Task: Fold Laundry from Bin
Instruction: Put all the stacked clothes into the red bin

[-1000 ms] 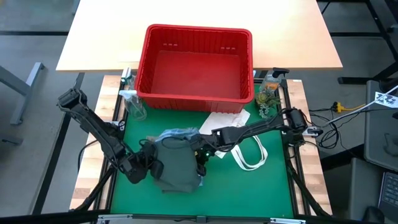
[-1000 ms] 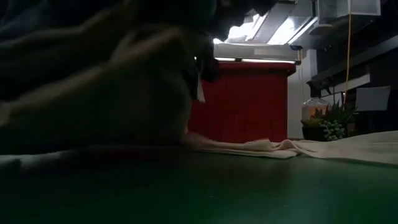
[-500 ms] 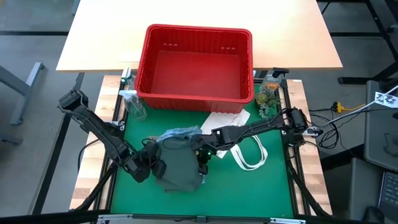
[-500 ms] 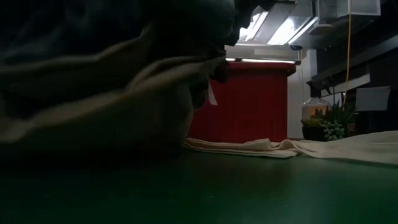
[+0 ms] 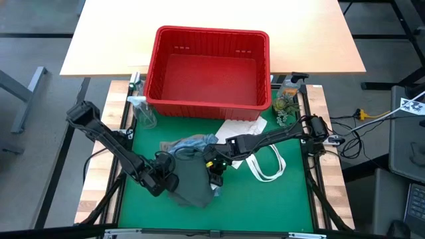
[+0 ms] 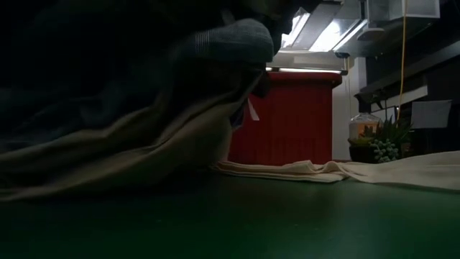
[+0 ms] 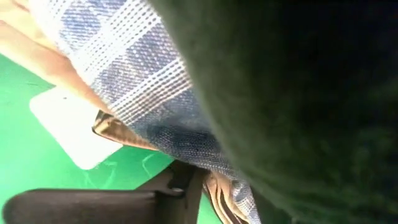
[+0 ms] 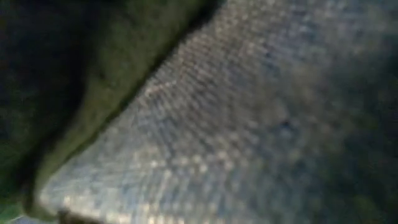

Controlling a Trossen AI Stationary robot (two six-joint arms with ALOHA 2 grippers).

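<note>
The laundry lies piled on the green mat in front of the red bin (image 5: 154, 66). The dark green garment (image 5: 192, 184) lies on top. The blue-white striped shirt (image 5: 194, 141) shows at the pile's far side and in the left wrist view (image 7: 124, 74), with tan cloth (image 7: 28, 46) beneath it. My left gripper (image 5: 166, 180) is at the green garment's left edge. My right gripper (image 5: 214, 167) is at its right edge. Cloth covers the fingers of the right one. The bin holds no laundry. My left gripper is opening at the dark green garment's left edge (image 5: 174, 183), coming in low from the table's left. One of its fingers shows bare. The garment's near part lies on the mat. My right gripper has the garment at its right edge (image 5: 207, 174), coming from the table's right. Cloth fills its wrist view and hides the hold. In the low view that edge (image 6: 244, 50) is raised off the mat.
A flat white tote bag (image 5: 269, 162) with loop handles lies on the mat to the right of the pile, with white cloth (image 5: 242, 126) beyond it. A spray bottle (image 5: 143, 113) stands at the far left of the mat and a small plant (image 5: 285, 103) at the far right.
My left gripper has gone lower and is opening at the green garment's left edge. The garment has become narrower and reaches a little nearer the table's near edge. In the low view its right edge has risen. My right gripper has stayed about where it was.
</note>
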